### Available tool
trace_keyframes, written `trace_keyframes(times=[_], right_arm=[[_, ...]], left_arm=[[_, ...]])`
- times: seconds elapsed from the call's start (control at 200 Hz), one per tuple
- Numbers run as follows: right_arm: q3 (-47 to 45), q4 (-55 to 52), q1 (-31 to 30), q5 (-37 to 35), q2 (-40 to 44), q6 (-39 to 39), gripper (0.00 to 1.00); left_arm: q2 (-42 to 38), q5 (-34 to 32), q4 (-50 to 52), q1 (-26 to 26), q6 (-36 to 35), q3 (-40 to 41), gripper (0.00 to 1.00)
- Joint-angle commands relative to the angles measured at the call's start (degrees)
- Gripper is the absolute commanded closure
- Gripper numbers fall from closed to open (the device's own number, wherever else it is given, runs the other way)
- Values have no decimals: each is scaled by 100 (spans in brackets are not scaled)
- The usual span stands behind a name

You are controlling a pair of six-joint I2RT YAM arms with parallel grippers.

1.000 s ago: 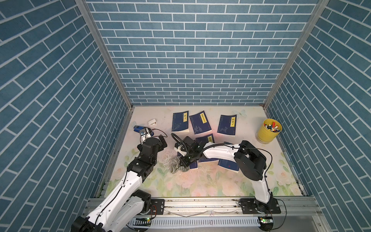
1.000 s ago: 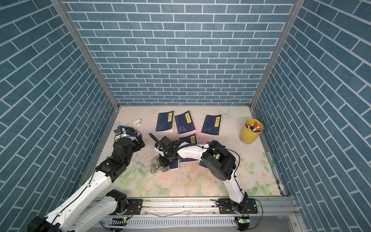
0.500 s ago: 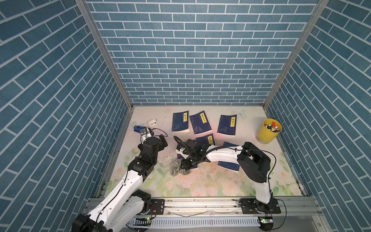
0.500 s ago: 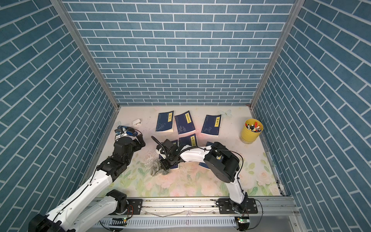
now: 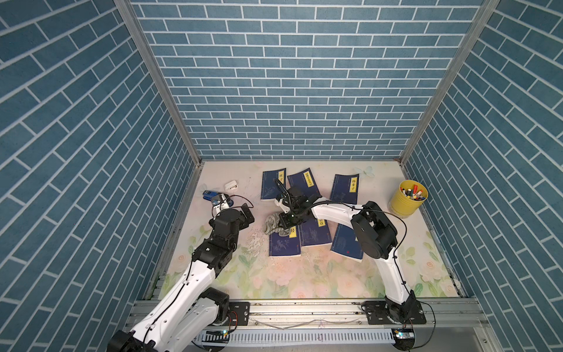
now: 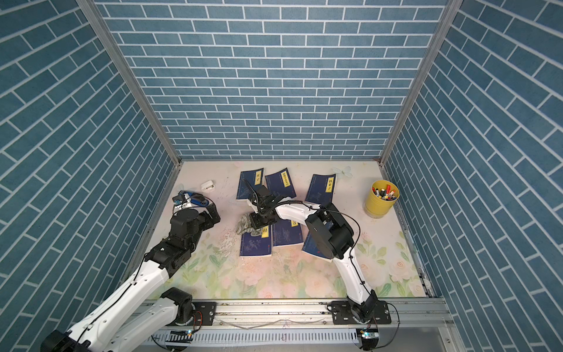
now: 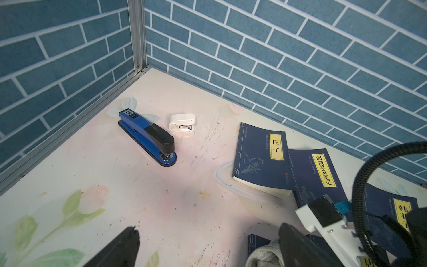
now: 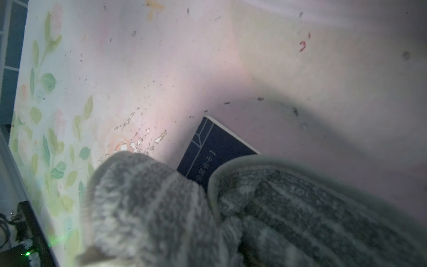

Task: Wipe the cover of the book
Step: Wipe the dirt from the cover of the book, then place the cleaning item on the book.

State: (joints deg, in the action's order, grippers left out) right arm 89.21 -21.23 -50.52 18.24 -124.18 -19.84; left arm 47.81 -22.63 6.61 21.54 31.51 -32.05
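Several dark blue books with yellow title labels lie on the floral table. In both top views my right gripper (image 5: 283, 224) (image 6: 258, 224) is shut on a crumpled grey cloth (image 5: 272, 225) (image 6: 244, 225), which rests at the far left corner of the front-left book (image 5: 285, 245) (image 6: 256, 245). In the right wrist view the cloth (image 8: 161, 208) fills the near field and hides the fingers; one book corner (image 8: 212, 148) shows beyond it. My left gripper (image 5: 242, 213) (image 7: 208, 242) hovers open to the left of the cloth, holding nothing.
A blue stapler (image 7: 147, 136) and a small white stapler (image 7: 182, 122) lie near the back left corner. A yellow cup of pens (image 5: 408, 198) stands at the right wall. White flecks (image 5: 254, 240) mark the table left of the front-left book. Other books (image 5: 345, 189) lie behind.
My right gripper has dragged the cloth from the table's front-left of the book toward the back, up onto the book's far corner. The left arm has stayed put.
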Motion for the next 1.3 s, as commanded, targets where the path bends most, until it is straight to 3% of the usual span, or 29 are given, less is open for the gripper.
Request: trace_keyframes(times=[0.0,0.265,0.575,0.715,0.97,1.295], right_arm=[[-984,-864,-399,-673,188,31,100],[-2737,-9,-883,-739,987,-785,100],[-1434,-545,-12,-706,606,-181,100],[-987,-997,104,-899,953,141,100],[-1573,-1383,673,-1580,1958,178,100],[-2377,-1397,1228,-2012,2553,70,100]], left_arm=[[21,22,51,-44,-49,59,0],[307,122,-101,-55,-145,46,0],[449,282,-195,-62,-83,137,1],[329,401,-108,-62,-58,177,0],[467,1217,-377,-52,-283,260,0],[949,1445,-608,-39,-323,117,0]])
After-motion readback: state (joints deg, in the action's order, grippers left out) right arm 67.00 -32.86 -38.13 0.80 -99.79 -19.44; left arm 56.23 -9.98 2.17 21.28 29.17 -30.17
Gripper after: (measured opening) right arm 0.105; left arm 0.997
